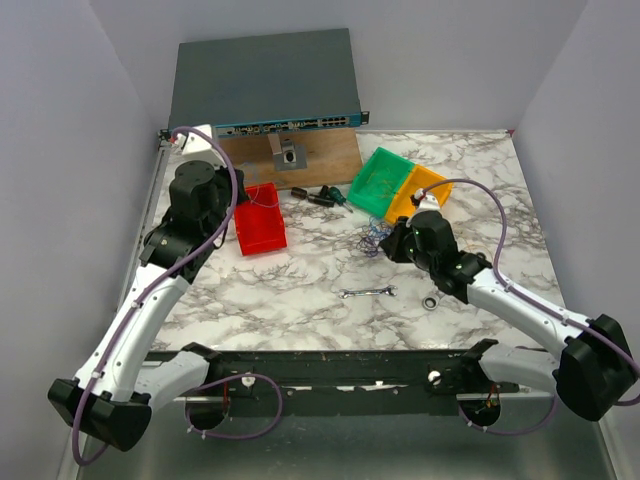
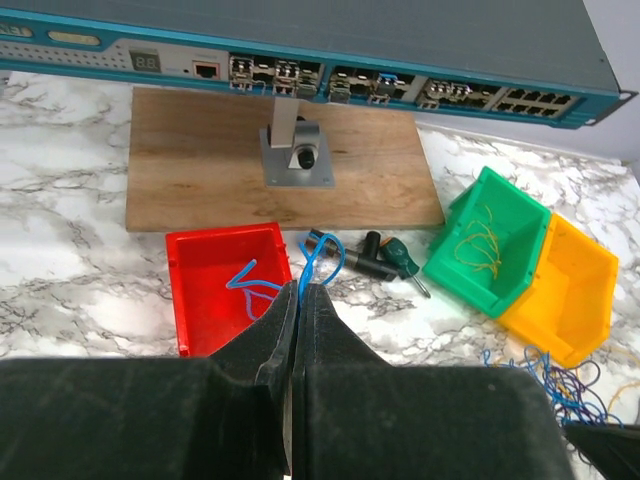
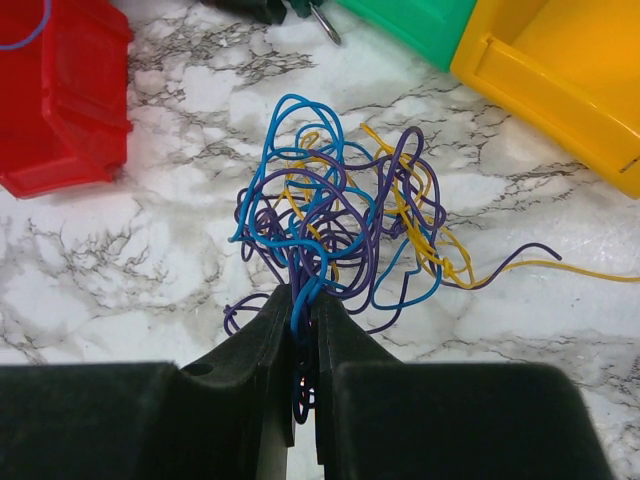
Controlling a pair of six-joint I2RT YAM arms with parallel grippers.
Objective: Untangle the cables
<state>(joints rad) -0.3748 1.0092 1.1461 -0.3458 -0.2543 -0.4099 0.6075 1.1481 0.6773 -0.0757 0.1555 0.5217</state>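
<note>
The cables are a small knot of thin blue, purple and yellow wires (image 3: 340, 210) lying on the marble table (image 3: 130, 280); the knot also shows in the top view (image 1: 370, 236). My right gripper (image 3: 305, 295) is shut on blue and purple strands at the knot's near edge, just right of it in the top view (image 1: 388, 240). My left gripper (image 2: 300, 288) is shut on a blue and a purple wire (image 2: 322, 262) and holds them high up, by the far left corner of the red bin (image 2: 225, 240). These wires hang over that bin. Yellow wires (image 2: 480, 240) lie in the green bin (image 2: 470, 270).
A yellow bin (image 2: 565, 290) adjoins the green one. A screwdriver (image 2: 400, 260) and a black tool (image 2: 345, 255) lie between the bins. A wooden board (image 2: 200, 160) with a metal stand and a network switch (image 1: 265, 85) sit behind. A wrench (image 1: 368, 292) and a washer (image 1: 430, 300) lie nearer.
</note>
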